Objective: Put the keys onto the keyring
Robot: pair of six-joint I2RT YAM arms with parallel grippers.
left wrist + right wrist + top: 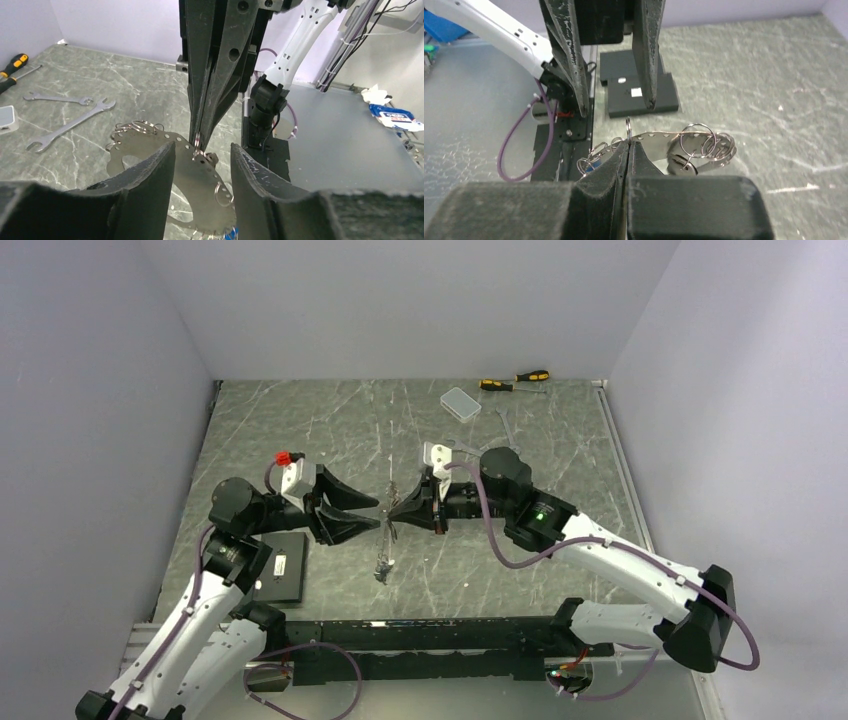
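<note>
**Keyring dangling from one small loop, left jaws standing apart**

The left gripper [202, 147] is hovering with its jaws spread and nothing pinched between them. Its two fingers [150, 170] are stopping just short of the keyring [197, 175], without clearly touching it. That spread is probably leaving room to take a hold or bring a key in, though this is only my reading.

The keyring is hanging in the gap between the two grippers, directly under the right gripper's tips and just ahead of the left one's. In the wrist views it is showing as a flat metal plate with holes along its rim and several small wire loops [696, 137] threaded through them.

The right gripper [628, 145] is clamping tight on one of those loops, which is poking out past its fingertips. Gripping a single loop is letting the plate dangle freely and is presenting the rim holes toward the left gripper.

The keys are proving hard to make out. A blue scrap [231, 232] is peeking out below the plate by the left gripper's right finger. A dark round piece [683, 166] is sitting beside the right gripper's fingers, but neither is showing a blade. From overhead the keyring is appearing only as a thin sliver, and I cannot tell whether its lower end is touching the table [480, 570]. The left gripper's own fingers are covering the plate's near edge.
</note>
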